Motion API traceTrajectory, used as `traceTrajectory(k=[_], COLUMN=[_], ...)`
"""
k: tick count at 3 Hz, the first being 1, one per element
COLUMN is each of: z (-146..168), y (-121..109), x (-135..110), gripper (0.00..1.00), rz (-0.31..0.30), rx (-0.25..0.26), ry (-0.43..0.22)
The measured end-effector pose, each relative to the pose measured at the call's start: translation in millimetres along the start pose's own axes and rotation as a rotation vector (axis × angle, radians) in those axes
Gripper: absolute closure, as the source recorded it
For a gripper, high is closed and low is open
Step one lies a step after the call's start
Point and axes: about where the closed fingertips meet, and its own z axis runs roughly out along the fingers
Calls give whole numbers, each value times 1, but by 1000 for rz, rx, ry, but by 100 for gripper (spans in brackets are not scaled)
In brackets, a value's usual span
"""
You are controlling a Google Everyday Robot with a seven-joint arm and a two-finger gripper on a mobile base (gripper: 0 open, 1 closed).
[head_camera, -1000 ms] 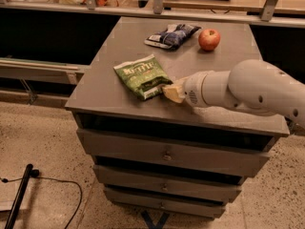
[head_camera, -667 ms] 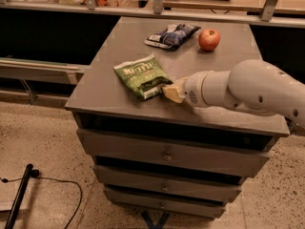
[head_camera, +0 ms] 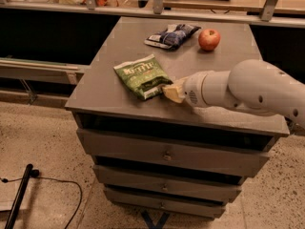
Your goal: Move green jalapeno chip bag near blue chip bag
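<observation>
Gripper against the right-hand corner of the green jalapeno chip bag, close to the front edge of the counter.

Flat, rectangular, green foil with white lettering and a pale edge, lying askew left of centre. Well apart from the blue chip bag near the back edge: dark navy, wrinkly, light patches, just beside a red apple. Gripper shut; pinching the bag or not: cannot tell.

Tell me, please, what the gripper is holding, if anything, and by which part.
It cannot be told: the gripper sits at the near right corner of the green jalapeno chip bag, which lies flat on the cabinet top.
</observation>
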Motion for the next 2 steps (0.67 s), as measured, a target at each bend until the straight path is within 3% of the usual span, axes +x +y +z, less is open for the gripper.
traceTrajectory(k=[2], z=[0], y=[0], x=[0], gripper=[100], rz=[0], rx=[0], ry=[0])
